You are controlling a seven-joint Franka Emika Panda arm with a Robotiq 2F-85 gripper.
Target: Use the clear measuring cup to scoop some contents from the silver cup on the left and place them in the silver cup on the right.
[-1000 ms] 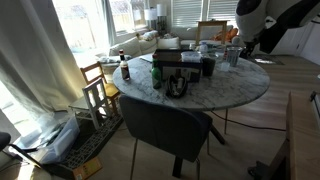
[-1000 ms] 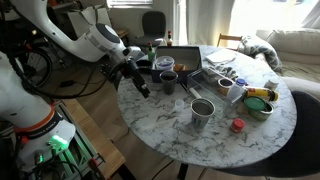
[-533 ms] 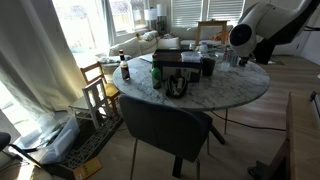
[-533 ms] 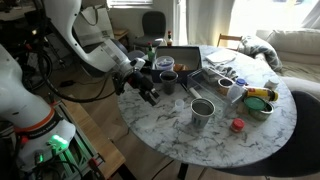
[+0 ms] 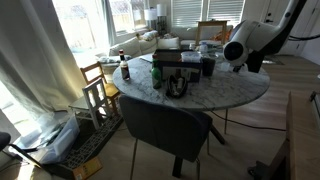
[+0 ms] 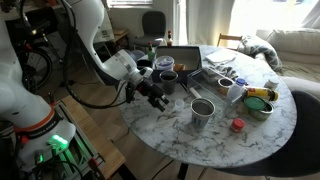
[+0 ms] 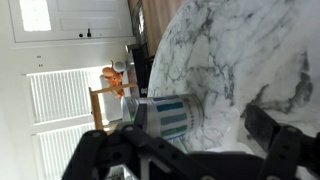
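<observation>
**A:** Which step is in hand?

**B:** The opening one, I'd judge: going for the scoop. In an exterior view the pincer (image 6: 157,94) hangs over the table (image 6: 175,140) at the centre of the frame. In the wrist view the pincer (image 7: 195,135) is spread wide, with nothing between its fingers (image 7: 275,140).

**A:** And the clear measuring cup?

**B:** Not picked up. A pale, see-through vessel (image 6: 233,92) right of centre is probably it, though it is too small to be sure. It stands right beside the pincer.

**A:** The silver cups?

**B:** The dark-filled silver cup (image 6: 167,80) stands just up and right of the pincer. The plain silver cup (image 6: 203,112) is lower and further right, near mid-frame. Both are upright.

**A:** What does the next move call for?

**B:** A short move down to the measuring cup. It should stay clear of both silver cups. Then the spread fingers need lining up on the measuring cup's wall or handle before they close. The clutter around the cup leaves little room, so a slow descent seems wise.
</observation>
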